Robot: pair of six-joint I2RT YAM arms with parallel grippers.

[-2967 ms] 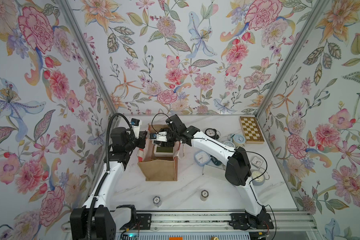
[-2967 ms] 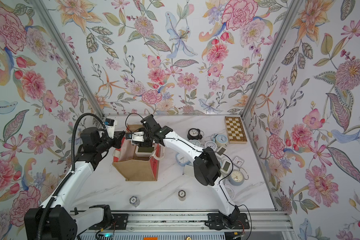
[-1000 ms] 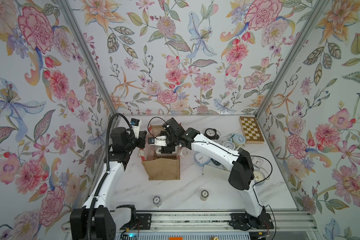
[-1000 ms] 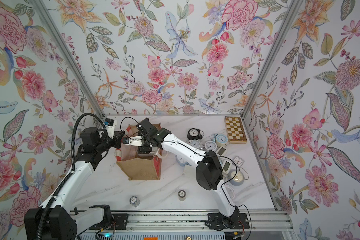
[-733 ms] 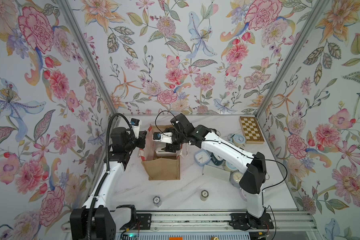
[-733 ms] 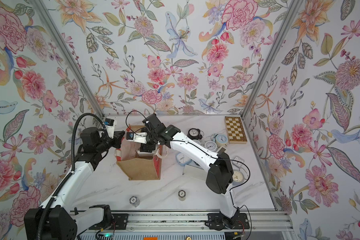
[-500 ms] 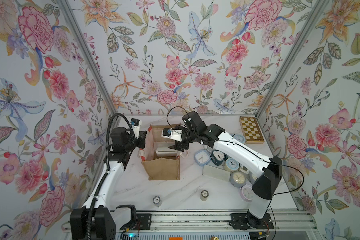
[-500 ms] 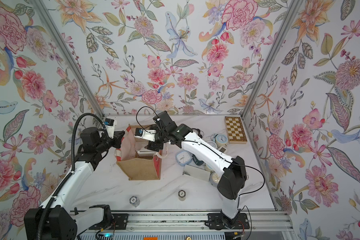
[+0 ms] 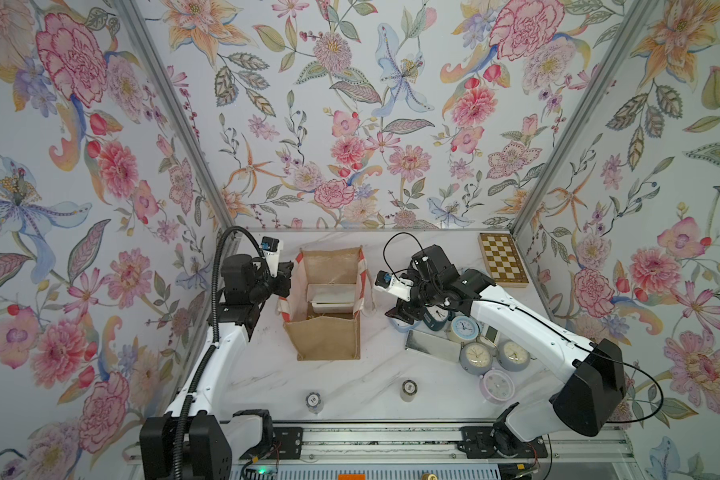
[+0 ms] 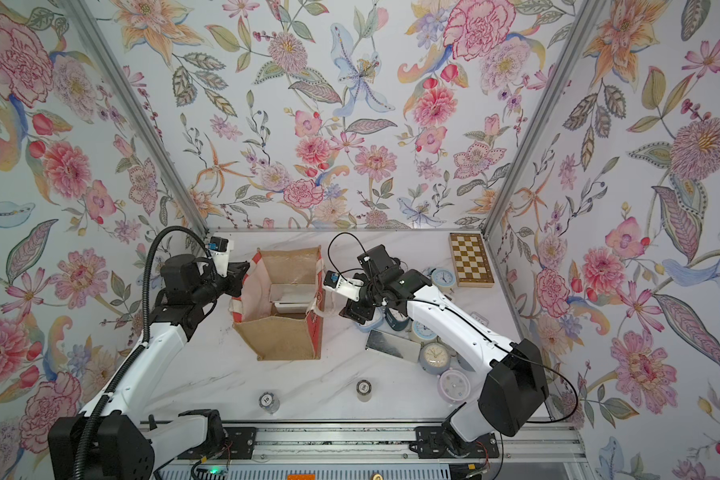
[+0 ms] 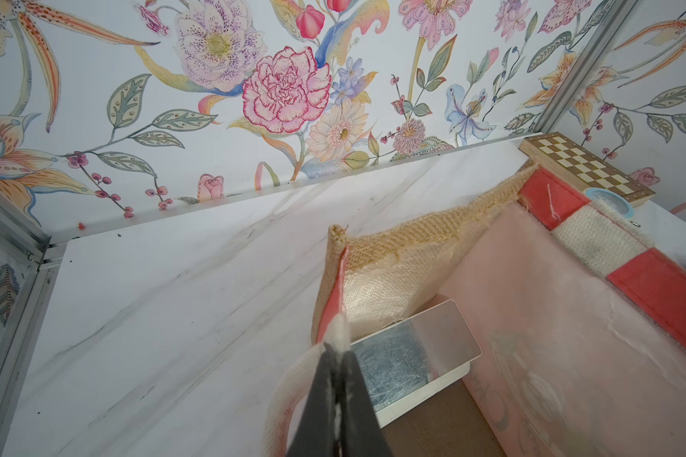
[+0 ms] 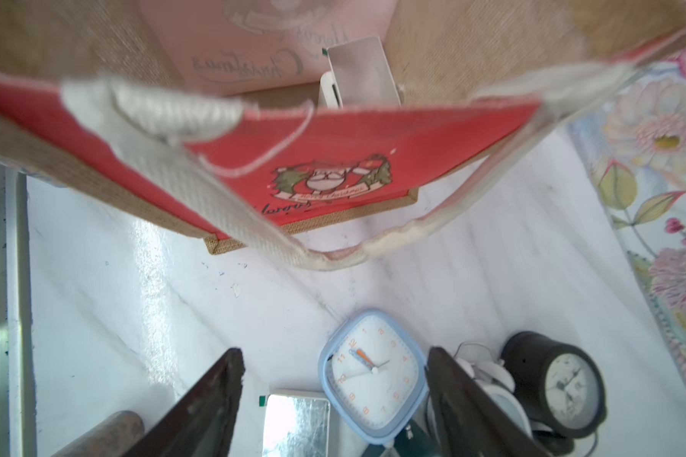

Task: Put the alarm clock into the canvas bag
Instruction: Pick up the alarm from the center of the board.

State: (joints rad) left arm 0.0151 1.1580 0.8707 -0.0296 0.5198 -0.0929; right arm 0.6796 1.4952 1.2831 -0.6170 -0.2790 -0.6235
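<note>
The left gripper [image 11: 335,358] is pressed together on the whitish strap [image 11: 338,332] at the rim of the canvas bag [image 9: 325,341], which stands upright (mouth open) toward the table's [image 9: 267,376] back-left corner. A flat silver alarm clock [image 9: 334,296] lies inside it. The right gripper [image 12: 333,356], jaws spread and empty, hangs beside the bag over a blue square clock [image 12: 373,376], among other clocks [image 9: 474,356] toward the right edge.

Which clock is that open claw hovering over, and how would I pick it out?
Find the tan canvas bag standing mid-table; between it and the chessboard box lies a huddle of clocks. The one at the bag's end, below the open right claw, is the pale blue clock: squarish with rounded corners, white face and orange numerals, unlike the round black clock beside it.
</note>
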